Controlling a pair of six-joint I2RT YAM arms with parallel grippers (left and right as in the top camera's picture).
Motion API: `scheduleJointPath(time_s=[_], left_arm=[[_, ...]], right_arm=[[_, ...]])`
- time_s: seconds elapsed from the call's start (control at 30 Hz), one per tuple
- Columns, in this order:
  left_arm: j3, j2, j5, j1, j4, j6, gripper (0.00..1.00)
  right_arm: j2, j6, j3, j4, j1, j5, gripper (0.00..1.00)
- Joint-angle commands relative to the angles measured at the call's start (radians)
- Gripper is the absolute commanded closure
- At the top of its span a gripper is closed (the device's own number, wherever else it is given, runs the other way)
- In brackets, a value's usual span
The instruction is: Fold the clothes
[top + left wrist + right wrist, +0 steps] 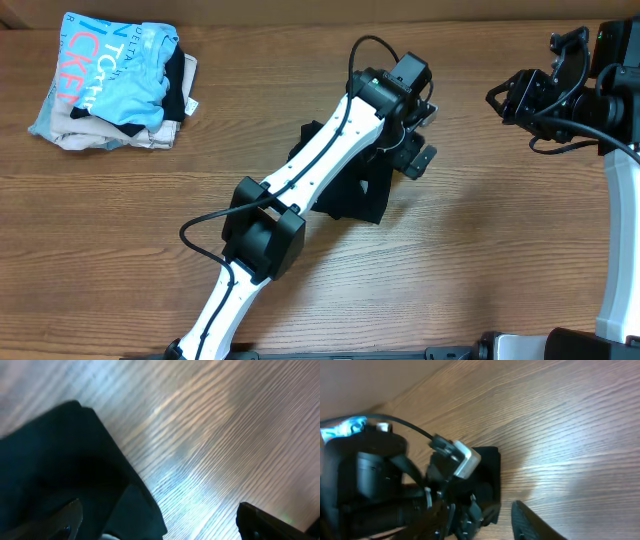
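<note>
Wood-grain table (480, 230) | soft black shirt (355, 195) rumpled | left pincer (418, 152) spread wide | right pincer (505, 100) state unclear

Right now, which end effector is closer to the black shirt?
Left. The left end effector is over the black shirt; the right end effector is well apart.

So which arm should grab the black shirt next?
Left, probably. The left gripper hangs open over the edge of the black shirt. The right gripper sits off to the side, away from it.
</note>
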Motion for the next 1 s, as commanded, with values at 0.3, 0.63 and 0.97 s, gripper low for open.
scheduleJointPath(time_s=[0.3,0.63,0.97], left_arm=[[0.547,-0.018,-0.056,0.182,-0.137,-0.09,0.0],[0.582,-0.016,-0.088,0.298,-0.211,-0.088,0.0],[0.576,-0.005,-0.135,0.308,-0.211,-0.081,0.0]], right_arm=[[0.018,-0.035,-0.027,-0.012,0.034,-0.006,0.43],[0.128,-0.041,-0.219,0.118,0.252,0.041,0.39],[0.294,-0.087,-0.372,0.301,0.382,0.198,0.47]])
